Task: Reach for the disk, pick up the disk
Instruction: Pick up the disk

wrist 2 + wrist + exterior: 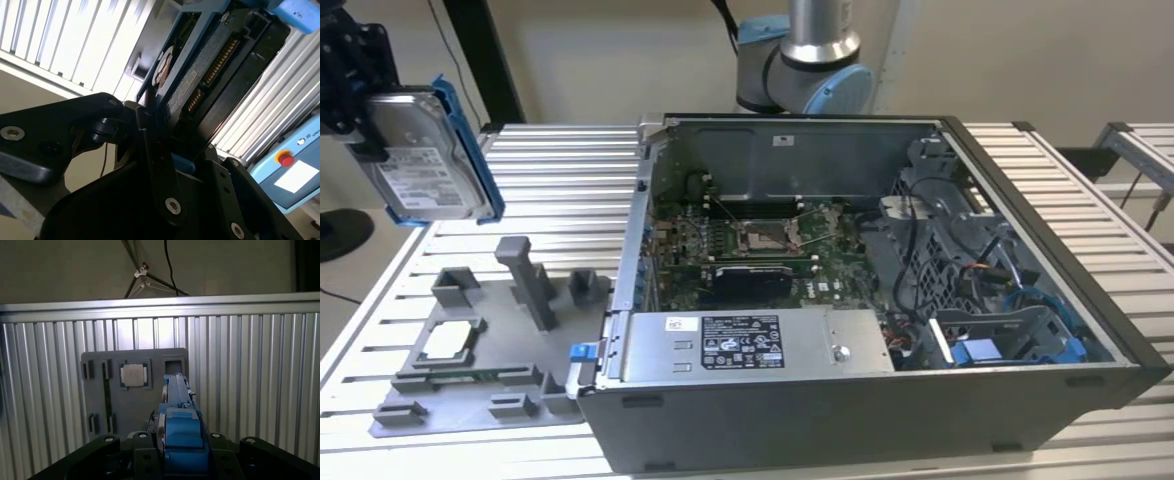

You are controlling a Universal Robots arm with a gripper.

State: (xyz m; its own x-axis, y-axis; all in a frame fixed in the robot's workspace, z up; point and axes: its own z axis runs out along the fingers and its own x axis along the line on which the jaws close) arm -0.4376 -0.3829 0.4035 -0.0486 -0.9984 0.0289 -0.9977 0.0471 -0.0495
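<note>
High at the exterior view's left, I see the gripper clamped on the disk, which hangs upright, long axis near vertical, well above the grey fixture plate (label side towards the camera). In the second wrist view the disk sits edge-on between the fingers. In the first wrist view its blue bracket runs straight out from the gripper, over the plate.

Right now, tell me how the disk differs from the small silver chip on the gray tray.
The disk is held on edge in the air, clamped in shut jaws; the chip lies flat in a recess of the gray tray. The disk is larger, rectangular, with a blue bracket and white label; the chip is a small bare square. Both are silver.
</note>
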